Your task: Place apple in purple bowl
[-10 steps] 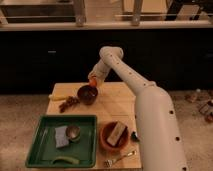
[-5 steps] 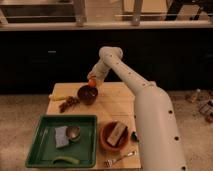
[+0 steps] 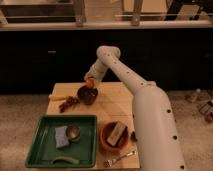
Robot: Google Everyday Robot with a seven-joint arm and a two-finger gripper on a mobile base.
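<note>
The apple (image 3: pixel 90 84) sits just left of the frame's centre, clamped in the pincer (image 3: pixel 89 80) right above the far rim of the purple bowl (image 3: pixel 87 95). The white arm (image 3: pixel 145 110) reaches to it from the lower right. Left of the bowl on the wooden tabletop (image 3: pixel 112 107) lies a dark reddish-brown cluster (image 3: pixel 69 103). Lower left, a green tray (image 3: pixel 35 145) holds a small metal bowl (image 3: pixel 73 132). An orange bowl (image 3: pixel 106 140) stands beside the tray, with a fork (image 3: pixel 120 158) near the front edge.
</note>
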